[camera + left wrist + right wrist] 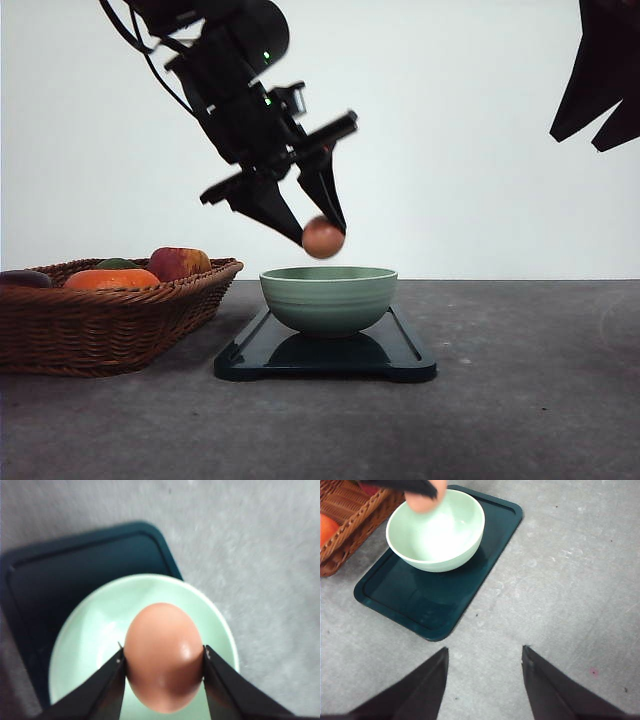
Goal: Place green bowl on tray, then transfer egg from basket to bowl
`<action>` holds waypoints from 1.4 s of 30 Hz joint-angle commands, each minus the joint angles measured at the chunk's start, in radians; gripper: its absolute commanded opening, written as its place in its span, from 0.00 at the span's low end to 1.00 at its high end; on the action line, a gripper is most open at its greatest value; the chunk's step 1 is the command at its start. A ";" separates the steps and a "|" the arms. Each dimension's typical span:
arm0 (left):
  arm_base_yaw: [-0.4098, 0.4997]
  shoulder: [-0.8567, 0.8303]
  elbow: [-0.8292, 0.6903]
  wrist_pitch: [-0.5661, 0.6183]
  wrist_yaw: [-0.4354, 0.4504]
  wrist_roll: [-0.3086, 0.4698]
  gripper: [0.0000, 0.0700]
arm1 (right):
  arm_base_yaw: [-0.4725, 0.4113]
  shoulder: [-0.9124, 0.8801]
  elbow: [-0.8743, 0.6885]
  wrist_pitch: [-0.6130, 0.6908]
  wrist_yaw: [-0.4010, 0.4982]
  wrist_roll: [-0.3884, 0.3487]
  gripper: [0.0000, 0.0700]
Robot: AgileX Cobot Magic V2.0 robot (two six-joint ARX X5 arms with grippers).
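Note:
The green bowl [328, 298] stands on the dark tray [400, 355] in the middle of the table. My left gripper [322, 235] hangs a short way above the bowl's rim, shut on the brown egg [323, 238]. Seen from the left wrist, the egg [163, 656] sits between both fingers directly over the bowl [95, 625] and tray [75, 565]. The wicker basket [100, 325] lies left of the tray. My right gripper [485, 680] is open and raised over bare table to the right, with the bowl [440, 530], tray [435, 600] and egg [422, 502] in its view.
In the basket lie an orange fruit [112, 279], a red apple [178, 263], a green item [117, 264] and a dark one [24, 278]. Grey tabletop [530, 380] spreads to the right of the tray. A white wall stands behind.

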 commanded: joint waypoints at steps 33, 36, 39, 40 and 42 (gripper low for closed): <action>-0.029 0.120 0.030 0.059 -0.054 0.001 0.27 | 0.004 0.008 0.002 -0.012 -0.002 0.010 0.41; -0.029 0.122 0.030 0.058 -0.054 0.001 0.27 | 0.004 0.008 0.002 -0.012 -0.002 0.010 0.41; -0.031 0.123 0.030 0.059 -0.054 0.001 0.27 | 0.004 0.008 0.002 -0.012 -0.002 0.010 0.41; -0.031 0.123 0.030 0.059 -0.054 0.001 0.27 | 0.004 0.008 0.002 -0.012 -0.003 0.010 0.41; -0.031 0.126 0.030 0.058 -0.054 0.002 0.27 | 0.004 0.008 0.002 -0.012 -0.002 0.010 0.41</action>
